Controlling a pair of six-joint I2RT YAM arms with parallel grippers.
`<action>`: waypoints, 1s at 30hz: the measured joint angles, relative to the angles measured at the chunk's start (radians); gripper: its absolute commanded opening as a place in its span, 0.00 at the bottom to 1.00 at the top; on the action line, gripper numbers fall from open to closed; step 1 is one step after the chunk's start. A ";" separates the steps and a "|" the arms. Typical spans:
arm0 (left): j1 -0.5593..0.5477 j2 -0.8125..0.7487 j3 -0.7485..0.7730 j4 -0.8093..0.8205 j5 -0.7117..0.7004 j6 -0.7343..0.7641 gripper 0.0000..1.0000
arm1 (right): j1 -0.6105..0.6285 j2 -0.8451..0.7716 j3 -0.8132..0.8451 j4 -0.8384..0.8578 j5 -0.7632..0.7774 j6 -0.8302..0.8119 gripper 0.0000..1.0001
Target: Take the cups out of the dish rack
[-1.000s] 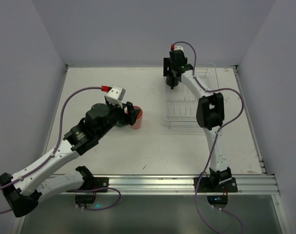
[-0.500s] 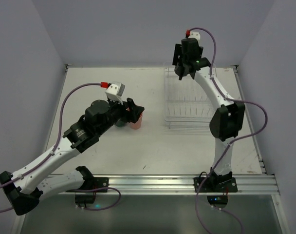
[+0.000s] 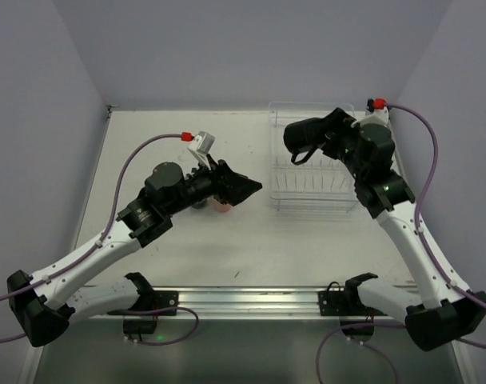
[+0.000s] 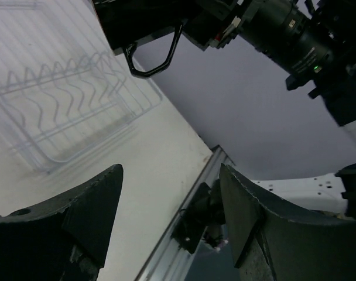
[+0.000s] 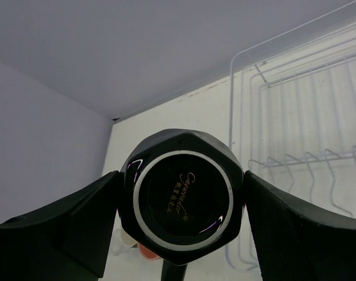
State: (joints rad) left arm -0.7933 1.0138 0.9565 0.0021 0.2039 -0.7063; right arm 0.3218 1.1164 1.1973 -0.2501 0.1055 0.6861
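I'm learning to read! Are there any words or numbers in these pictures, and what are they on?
Gold cursive writing on the base of the black cup: seems to start with "C", but too blurred to read.
Tiny white print on the right arm: too small to read.
Nothing else.
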 measured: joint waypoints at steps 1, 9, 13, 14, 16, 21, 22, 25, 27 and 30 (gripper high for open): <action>0.000 0.005 -0.026 0.053 0.034 -0.039 0.70 | 0.000 -0.047 -0.050 0.033 -0.024 0.025 0.00; 0.000 0.122 -0.185 0.443 0.207 -0.346 0.70 | 0.000 -0.298 -0.320 0.193 -0.108 0.140 0.00; 0.000 0.198 -0.231 0.633 0.250 -0.496 0.70 | 0.000 -0.345 -0.381 0.259 -0.134 0.176 0.00; 0.000 0.213 -0.235 0.668 0.257 -0.523 0.70 | 0.000 -0.349 -0.391 0.272 -0.140 0.186 0.00; -0.001 0.240 -0.241 0.745 0.265 -0.576 0.70 | 0.000 -0.356 -0.410 0.299 -0.152 0.213 0.00; -0.001 0.298 -0.248 0.889 0.274 -0.665 0.71 | 0.000 -0.373 -0.475 0.370 -0.178 0.278 0.00; -0.001 0.309 -0.248 0.908 0.276 -0.676 0.71 | 0.000 -0.375 -0.483 0.379 -0.182 0.289 0.00; -0.001 0.334 -0.248 0.940 0.277 -0.698 0.70 | 0.000 -0.380 -0.499 0.396 -0.194 0.317 0.00; -0.001 0.342 -0.248 0.944 0.278 -0.701 0.70 | 0.000 -0.388 -0.501 0.401 -0.200 0.325 0.00; -0.001 0.342 -0.248 0.943 0.279 -0.699 0.70 | 0.000 -0.407 -0.501 0.404 -0.203 0.329 0.00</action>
State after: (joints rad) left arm -0.7944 1.3556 0.7090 0.9451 0.4831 -1.4055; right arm 0.3222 0.7090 0.6964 0.1543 -0.0978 1.0153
